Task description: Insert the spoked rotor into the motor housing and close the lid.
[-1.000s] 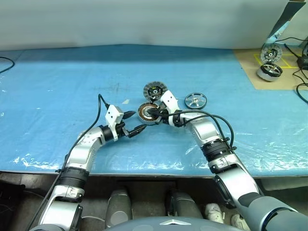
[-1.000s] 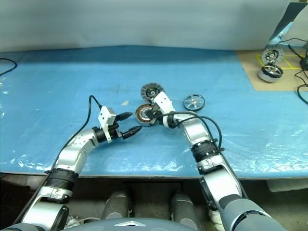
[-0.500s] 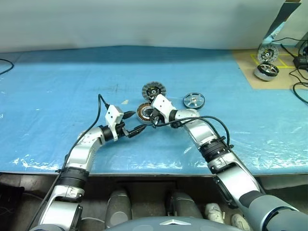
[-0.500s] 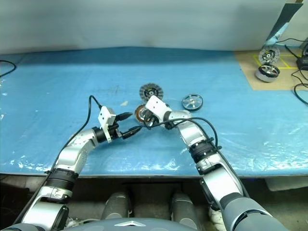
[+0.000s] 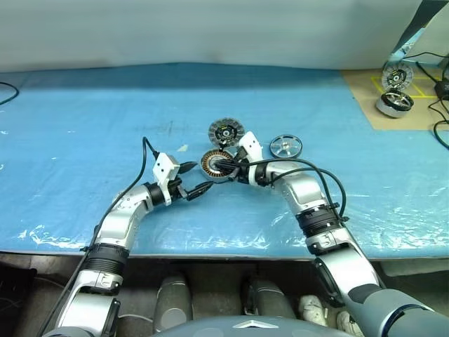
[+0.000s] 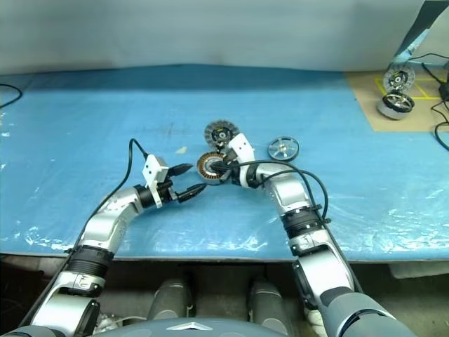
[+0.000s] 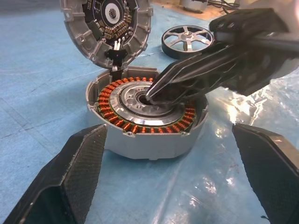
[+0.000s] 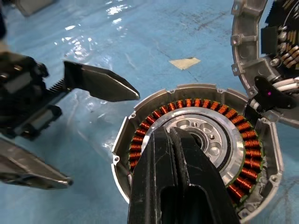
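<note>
The motor housing (image 7: 147, 114) lies flat on the blue-covered table (image 5: 84, 126), open face up, its ring of copper windings circling a silver centre. The right gripper (image 8: 174, 135) has its fingers clenched together with nothing between them, their tips down on the hub hole at the housing's middle, though whether they actually touch it is hard to tell. The left gripper (image 5: 193, 178) sits just beside the housing with its fingers (image 7: 74, 172) spread wide and released, one to each side of the near wall, apart from it. Beyond the right fingers the lid (image 7: 108, 28) stands tilted up on its edge, inner side facing the housing, joined to it by wires at the far rim. The spoked rotor (image 5: 285, 146) lies flat past the lid, with bare table all round it. Open table stretches wide behind the left fingers.
</note>
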